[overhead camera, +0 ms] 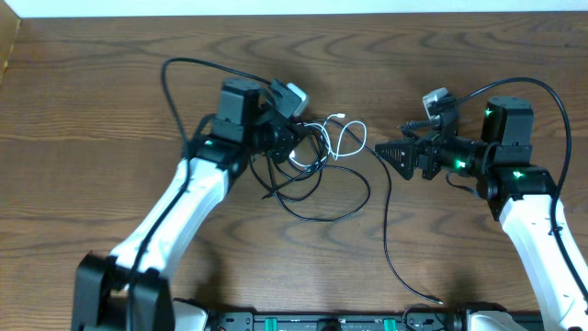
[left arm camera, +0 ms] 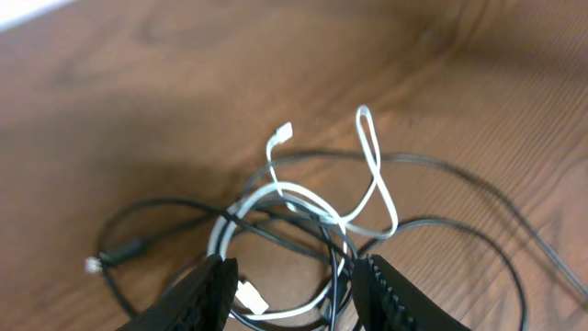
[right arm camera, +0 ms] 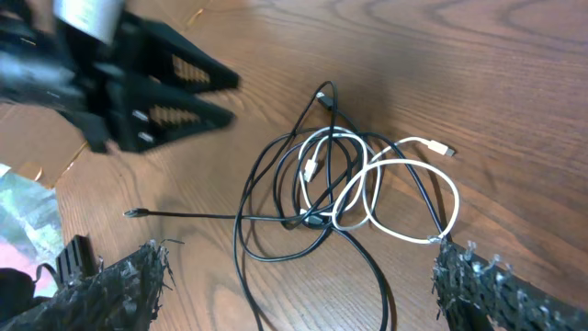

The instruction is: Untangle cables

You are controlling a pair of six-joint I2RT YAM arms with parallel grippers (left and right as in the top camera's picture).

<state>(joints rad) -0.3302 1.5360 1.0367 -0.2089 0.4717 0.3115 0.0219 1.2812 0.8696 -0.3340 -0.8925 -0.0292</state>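
A tangle of thin black cables (overhead camera: 308,179) and one white cable (overhead camera: 347,138) lies on the wooden table between the arms. One black cable (overhead camera: 388,230) trails from it toward the front edge. My left gripper (overhead camera: 292,145) is open and well above the tangle's left side. In the left wrist view its jaws (left arm camera: 296,274) straddle the white cable (left arm camera: 372,184) and the black loops (left arm camera: 184,207). My right gripper (overhead camera: 393,156) is open and empty just right of the tangle. In the right wrist view its fingers (right arm camera: 294,280) flank the white loop (right arm camera: 404,167) and black cables (right arm camera: 266,198).
The left gripper (right arm camera: 152,92) shows beyond the tangle in the right wrist view. A cardboard edge (overhead camera: 7,46) sits at the table's far left corner. Crumpled plastic (right arm camera: 23,216) lies at the left of the right wrist view. A black rail (overhead camera: 322,322) runs along the front edge.
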